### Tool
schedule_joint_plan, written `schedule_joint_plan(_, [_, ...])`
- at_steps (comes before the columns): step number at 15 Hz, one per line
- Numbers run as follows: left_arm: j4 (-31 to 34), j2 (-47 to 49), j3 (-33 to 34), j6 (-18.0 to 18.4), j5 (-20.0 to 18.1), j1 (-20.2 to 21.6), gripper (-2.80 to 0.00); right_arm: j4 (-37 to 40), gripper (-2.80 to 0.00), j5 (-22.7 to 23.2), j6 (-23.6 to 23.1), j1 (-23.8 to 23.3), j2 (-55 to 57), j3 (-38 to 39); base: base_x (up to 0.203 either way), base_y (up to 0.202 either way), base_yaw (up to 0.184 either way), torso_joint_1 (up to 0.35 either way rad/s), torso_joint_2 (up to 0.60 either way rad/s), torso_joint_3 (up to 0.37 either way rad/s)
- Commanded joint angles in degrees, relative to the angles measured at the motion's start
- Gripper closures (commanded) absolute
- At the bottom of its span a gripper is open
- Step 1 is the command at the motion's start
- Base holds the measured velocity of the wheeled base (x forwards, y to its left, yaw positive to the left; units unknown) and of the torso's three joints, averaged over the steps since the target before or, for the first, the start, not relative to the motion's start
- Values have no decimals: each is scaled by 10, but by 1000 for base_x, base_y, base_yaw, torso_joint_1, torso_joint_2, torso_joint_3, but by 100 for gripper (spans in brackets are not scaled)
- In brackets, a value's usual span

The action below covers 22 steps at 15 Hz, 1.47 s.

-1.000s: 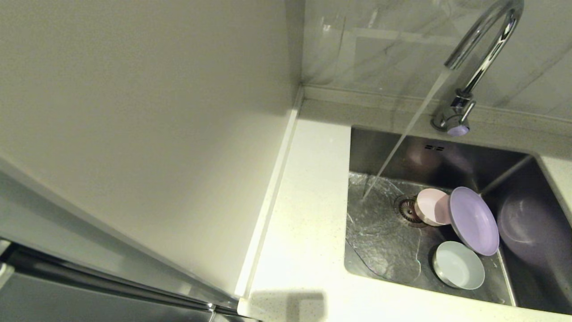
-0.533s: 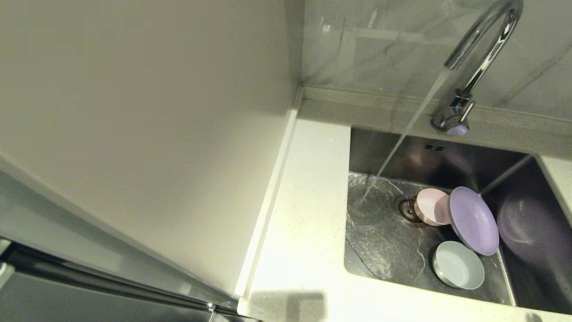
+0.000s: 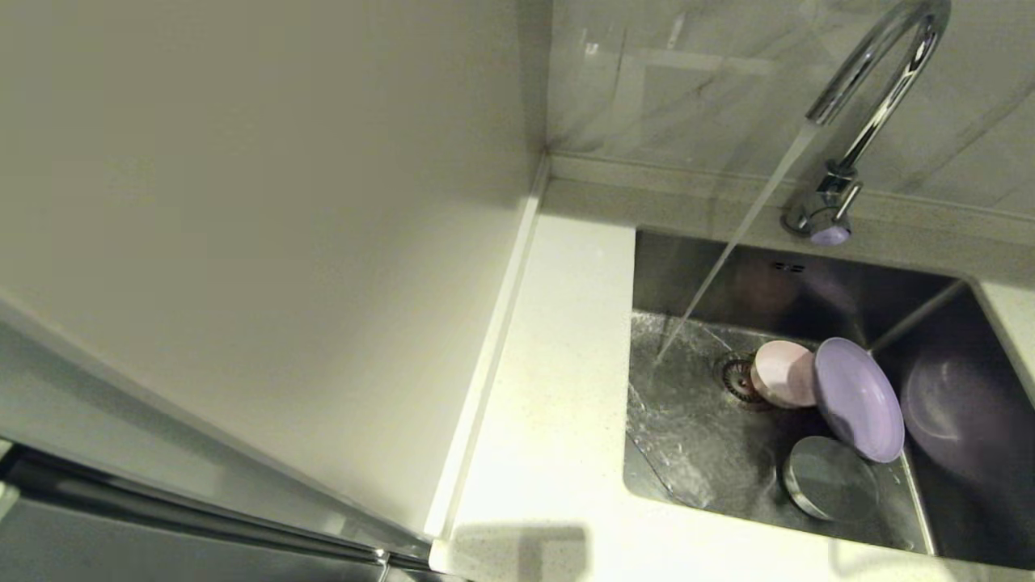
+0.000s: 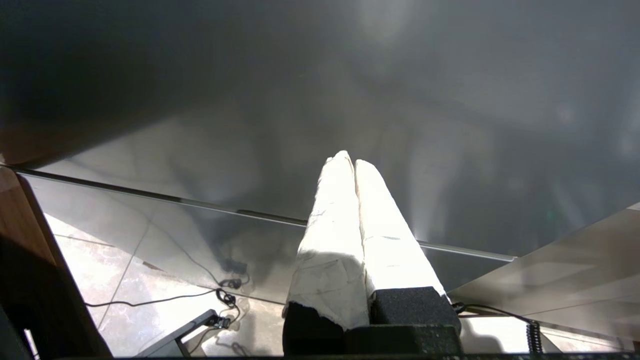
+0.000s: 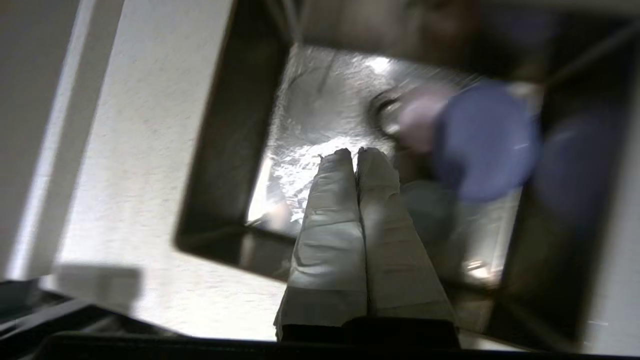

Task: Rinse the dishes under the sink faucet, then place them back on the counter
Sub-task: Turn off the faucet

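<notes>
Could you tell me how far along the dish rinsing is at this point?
Early. Done: water runs from the faucet into the sink, and all three dishes sit in the basin: the pink bowl, the lilac plate and the blue-white bowl. In hand: nothing; the right gripper hangs shut above the sink, and the left gripper is parked, shut. Left: rinse each dish and set it on the counter.

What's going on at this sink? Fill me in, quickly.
Nothing is being handled yet. The faucet is running into the sink, and the stream lands beside the drain, clear of the dishes. A pink bowl, a lilac plate propped on edge against it, and a greyish bowl sit in the basin, while the counter holds none of them. The right gripper is shut and empty above the sink. The left gripper is shut too, parked away.
</notes>
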<state>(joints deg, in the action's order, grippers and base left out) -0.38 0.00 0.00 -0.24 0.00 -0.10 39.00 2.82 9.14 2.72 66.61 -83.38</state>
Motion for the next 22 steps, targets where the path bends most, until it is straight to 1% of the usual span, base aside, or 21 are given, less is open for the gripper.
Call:
schedule_joint_plan(1, [0, 0, 2, 0, 0, 0, 0, 13, 0, 7, 69, 56, 212, -77, 0, 0, 0, 0, 0, 0])
schedule_joint_plan(2, [0, 0, 2, 0, 0, 0, 0, 9, 0, 3, 101, 75, 254, -93, 0, 0, 0, 0, 0, 0])
schedule_joint_plan(4, [-1, 0, 2, 0, 0, 0, 0, -7, 0, -26, 174, 101, 329, -136, 0, 0, 0, 0, 0, 0])
schedule_joint_plan(6, [0, 0, 2, 0, 0, 0, 0, -14, 0, -76, 243, 112, 383, -196, 0, 0, 0, 0, 0, 0])
schedule_joint_plan(7, [0, 0, 2, 0, 0, 0, 0, -16, 0, -109, 280, 113, 394, -213, 0, 0, 0, 0, 0, 0])
schedule_joint_plan(8, [0, 0, 2, 0, 0, 0, 0, -16, 0, -127, 300, 107, 395, -216, 0, 0, 0, 0, 0, 0])
schedule_joint_plan(11, [-1, 0, 2, 0, 0, 0, 0, -15, 0, -126, 304, 64, 348, -188, 0, 0, 0, 0, 0, 0])
schedule_joint_plan(14, [-1, 0, 2, 0, 0, 0, 0, -15, 0, -127, 292, 7, 316, -159, 0, 0, 0, 0, 0, 0])
schedule_joint_plan(16, [0, 0, 1, 0, 0, 0, 0, -16, 0, -128, 296, -10, 314, -136, 0, 0, 0, 0, 0, 0])
schedule_joint_plan(17, [0, 0, 2, 0, 0, 0, 0, -17, 0, -126, 306, -14, 319, -129, 0, 0, 0, 0, 0, 0])
schedule_joint_plan(19, [-1, 0, 2, 0, 0, 0, 0, -17, 0, -116, 350, -21, 343, -130, 0, 0, 0, 0, 0, 0])
schedule_joint_plan(20, [0, 0, 2, 0, 0, 0, 0, -18, 0, -99, 364, -30, 355, -133, 0, 0, 0, 0, 0, 0])
schedule_joint_plan(22, [0, 0, 2, 0, 0, 0, 0, -22, 0, -62, 386, -62, 380, -150, 0, 0, 0, 0, 0, 0])
